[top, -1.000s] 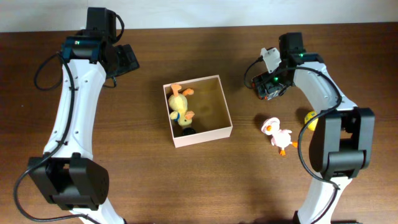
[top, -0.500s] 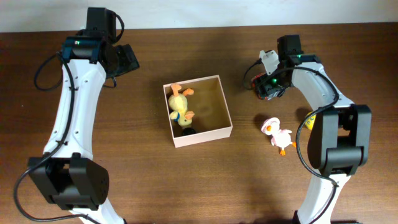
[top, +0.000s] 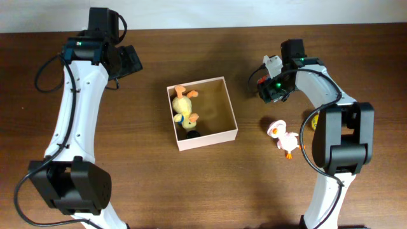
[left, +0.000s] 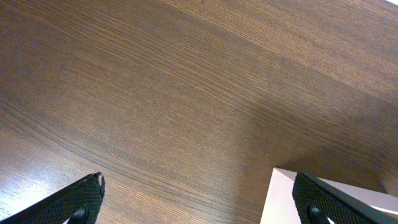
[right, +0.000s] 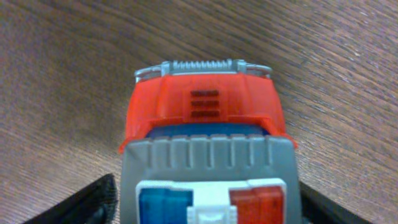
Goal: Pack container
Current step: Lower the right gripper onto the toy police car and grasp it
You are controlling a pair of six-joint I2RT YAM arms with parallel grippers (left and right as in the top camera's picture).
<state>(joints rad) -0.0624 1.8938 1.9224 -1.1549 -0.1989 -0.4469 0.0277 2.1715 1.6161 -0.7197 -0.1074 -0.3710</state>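
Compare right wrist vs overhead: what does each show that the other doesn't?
Right wrist only: the toy truck in detail, with a red hood, silver grille and grey roof with a blue-and-red light bar, between the dark fingers.
Overhead only: the container with a yellow duck lying in it, a white duck on the table outside it, and the left arm, away from the container.
Both: the wooden table and the right gripper. Overhead, the truck is only a dark reddish patch under it.
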